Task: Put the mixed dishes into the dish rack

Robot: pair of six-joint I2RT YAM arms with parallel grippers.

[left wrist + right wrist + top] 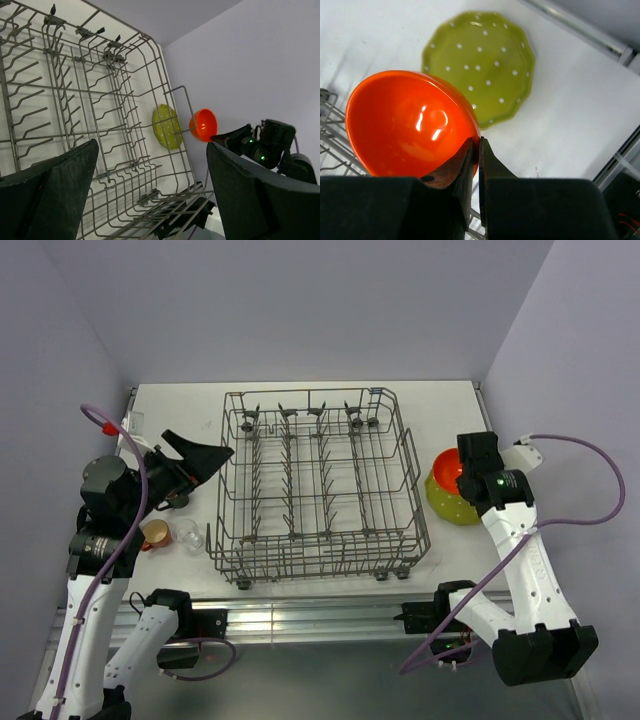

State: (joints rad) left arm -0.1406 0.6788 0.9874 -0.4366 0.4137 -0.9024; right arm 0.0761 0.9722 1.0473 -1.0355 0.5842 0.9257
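On the near left, the cup (156, 533) and glass (188, 534) stand side by side on the table (450, 405), just off the near-left corner of the rack (318, 537). Above and slightly beyond them, the left gripper (200, 446) points toward the rack's left wall, jaws spread wide and clear of the wires. On the right, the right gripper (475, 143) has its jaws pressed together on the rim of the bowl (410, 125), pinching it and holding it tilted over the plate (487, 62), which lies flat on the table beside the rack's right wall
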